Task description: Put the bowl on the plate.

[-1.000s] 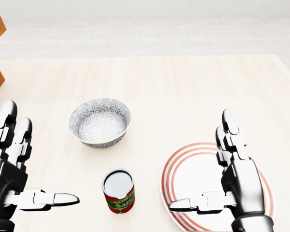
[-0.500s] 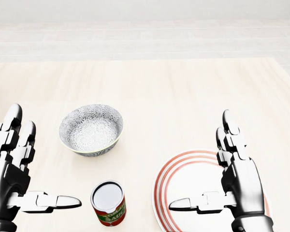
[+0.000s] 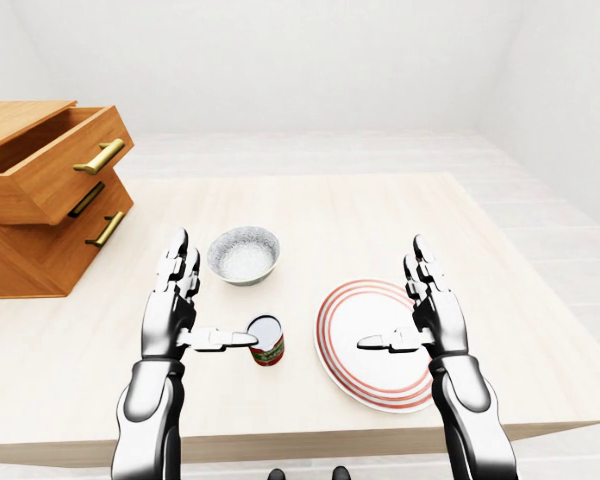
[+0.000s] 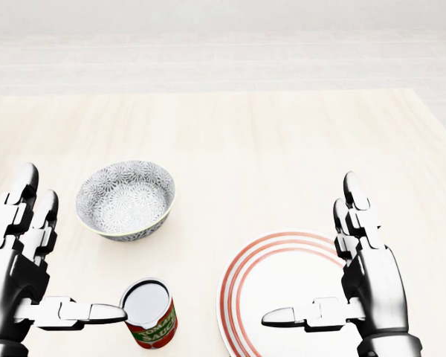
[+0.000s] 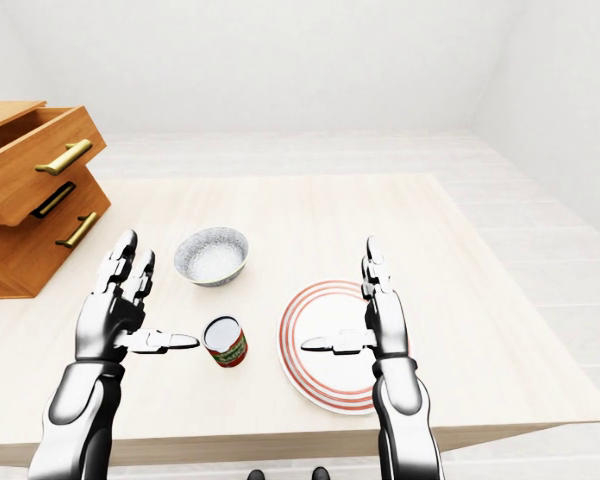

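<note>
Wooden table point(image 4: 267, 141): pale and light-grained, it fills most of the head view; its near edge runs along the bottom of both eye views
plate point(image 4: 293, 279): white with red rings round its rim, lying flat on the table at the lower right of the head view, where the bottom edge cuts it off; its middle is bare
bowl point(image 4: 125, 199): grey-and-white patterned, upright and empty, standing on the table at the left of the head view, up and left of the plate and well apart from it
can point(image 4: 150, 314): tomato sauce, red and green label, silvery top, upright on the table below the bowl in the head view, between bowl and plate and near the plate's left rim
left hand point(image 4: 16, 274): spread wide and holding nothing, fingers pointing up the head view, thumb out to the right; it stands left of the bowl, apart from it; the thumb tip meets the can's rim in that view, but whether they touch I cannot tell
right hand point(image 4: 372, 279): likewise wide and holding nothing, over the right part of the plate, thumb pointing left across it
drawer unit point(image 3: 30, 265): orange-brown wood with brass handles point(image 3: 100, 157), on the table at the left of the left-eye view, its top drawer point(image 3: 25, 190) pulled out
</note>
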`<state>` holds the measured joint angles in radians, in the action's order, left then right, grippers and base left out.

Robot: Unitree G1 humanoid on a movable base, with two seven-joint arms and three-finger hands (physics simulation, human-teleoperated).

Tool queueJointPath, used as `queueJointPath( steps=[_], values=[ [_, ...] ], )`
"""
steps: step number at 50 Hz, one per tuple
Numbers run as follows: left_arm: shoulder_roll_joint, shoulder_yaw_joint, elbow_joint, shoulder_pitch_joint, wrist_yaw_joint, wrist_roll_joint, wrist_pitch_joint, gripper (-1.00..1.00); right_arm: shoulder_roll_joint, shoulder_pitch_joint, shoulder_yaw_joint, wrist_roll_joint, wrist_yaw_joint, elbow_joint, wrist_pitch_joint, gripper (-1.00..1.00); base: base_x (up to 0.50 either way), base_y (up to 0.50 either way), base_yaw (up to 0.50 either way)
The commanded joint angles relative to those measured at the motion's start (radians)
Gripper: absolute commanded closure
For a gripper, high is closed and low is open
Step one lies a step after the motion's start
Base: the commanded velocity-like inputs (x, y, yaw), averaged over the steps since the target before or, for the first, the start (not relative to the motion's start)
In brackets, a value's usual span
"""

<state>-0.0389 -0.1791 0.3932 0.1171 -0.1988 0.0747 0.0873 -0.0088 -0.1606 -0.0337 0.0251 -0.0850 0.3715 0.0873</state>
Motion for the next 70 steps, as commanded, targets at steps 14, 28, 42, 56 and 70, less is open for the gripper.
queueJointPath(
  steps=[14, 28, 42, 56, 70],
  values=[
    [-0.005, 0.001, 0.0, -0.002, -0.006, -0.01, 0.0, -1.0, -0.002, -0.007, -0.004, 0.002, -0.002, 0.017, 0.0, -1.0, 0.0, 0.0, 0.0],
    [-0.071, 0.043, -0.104, -0.161, 0.066, -0.256, 0.0, -1.0, -0.002, -0.032, -0.028, -0.002, -0.012, 0.055, 0.0, -1.0, 0.0, 0.0, 0.0],
    [-0.114, 0.055, -0.084, -0.295, 0.067, -0.456, 0.0, -1.0, -0.001, -0.042, -0.053, -0.018, -0.031, 0.026, -0.029, -1.0, 0.0, 0.0, 0.0],
    [-0.156, 0.095, -0.188, -0.389, 0.084, -0.695, 0.0, -1.0, 0.002, -0.042, -0.048, -0.011, -0.039, 0.002, -0.061, -1.0, 0.0, 0.0, 0.0],
    [-0.172, 0.148, -0.499, -0.537, 0.188, -0.968, -0.001, -1.0, -0.004, -0.031, -0.066, -0.028, -0.056, -0.038, -0.086, -1.0, 0.0, 0.0, 0.0]
  ],
)
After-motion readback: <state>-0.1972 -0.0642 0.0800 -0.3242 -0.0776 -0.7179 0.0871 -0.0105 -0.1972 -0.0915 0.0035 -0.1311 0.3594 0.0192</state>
